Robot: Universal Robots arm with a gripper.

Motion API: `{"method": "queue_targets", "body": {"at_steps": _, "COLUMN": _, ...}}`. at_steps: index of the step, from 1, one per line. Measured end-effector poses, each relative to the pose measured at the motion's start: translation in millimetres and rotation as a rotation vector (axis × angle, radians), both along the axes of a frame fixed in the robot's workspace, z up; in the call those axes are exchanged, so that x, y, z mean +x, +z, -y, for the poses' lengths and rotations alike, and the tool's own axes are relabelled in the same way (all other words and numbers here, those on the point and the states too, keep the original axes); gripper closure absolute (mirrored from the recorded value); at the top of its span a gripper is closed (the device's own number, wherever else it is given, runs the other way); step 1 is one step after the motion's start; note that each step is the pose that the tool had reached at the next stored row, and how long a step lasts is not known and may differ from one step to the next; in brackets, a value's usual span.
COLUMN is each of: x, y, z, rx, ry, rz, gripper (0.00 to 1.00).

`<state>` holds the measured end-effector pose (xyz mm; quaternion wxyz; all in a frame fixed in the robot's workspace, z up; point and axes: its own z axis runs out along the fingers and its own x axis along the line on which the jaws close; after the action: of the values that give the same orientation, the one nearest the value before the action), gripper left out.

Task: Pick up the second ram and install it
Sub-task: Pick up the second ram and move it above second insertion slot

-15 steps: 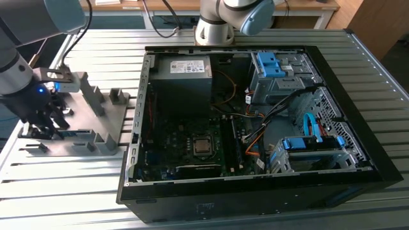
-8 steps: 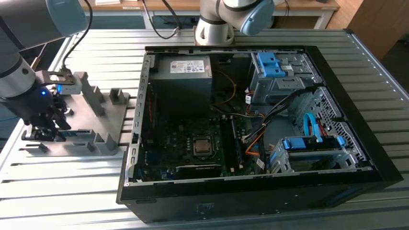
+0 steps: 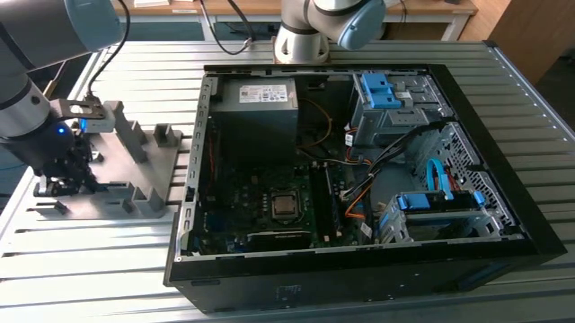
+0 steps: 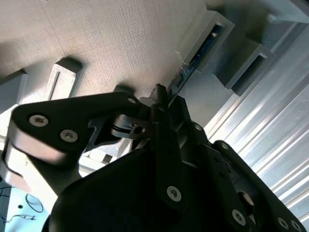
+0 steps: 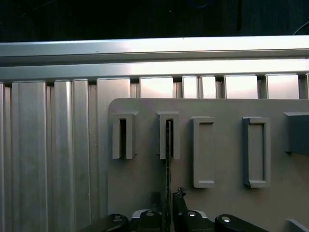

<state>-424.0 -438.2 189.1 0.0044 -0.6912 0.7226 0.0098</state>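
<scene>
The second ram [image 5: 168, 145] stands on edge as a thin dark strip, its far end seated in a slotted grey block [image 5: 174, 126] of the holder plate [image 5: 227, 198]. In the second wrist view its dark green-blue edge [image 4: 199, 52] runs from that block down between my fingers. My gripper [image 5: 167, 212] sits low over the plate at the exterior view's left [image 3: 67, 180]. Its black fingers [image 4: 176, 108] are closing on the near end of the stick.
The open computer case [image 3: 467, 269] lies at the exterior view's right, with the motherboard [image 3: 269, 202] and its long black slots [image 3: 329, 195] inside. More grey holder blocks [image 5: 122, 137] [image 5: 204, 152] stand on the plate. Ribbed aluminium table [image 3: 81, 269] surrounds everything.
</scene>
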Motion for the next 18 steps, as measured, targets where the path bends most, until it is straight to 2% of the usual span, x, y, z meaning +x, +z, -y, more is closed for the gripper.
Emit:
{"method": "queue_targets", "body": {"at_steps": 2, "x": 0.0, "y": 0.0, "z": 0.0, "rx": 0.0000, "ry": 0.000, "rz": 0.0000, "gripper": 0.84}}
{"method": "queue_targets", "body": {"at_steps": 4, "x": 0.0, "y": -0.1, "z": 0.0, "rx": 0.0001, "ry": 0.000, "rz": 0.0000, "gripper": 0.86}}
{"method": "queue_targets", "body": {"at_steps": 18, "x": 0.0, "y": -0.3, "z": 0.0, "rx": 0.0004, "ry": 0.000, "rz": -0.0001, "gripper": 0.86}}
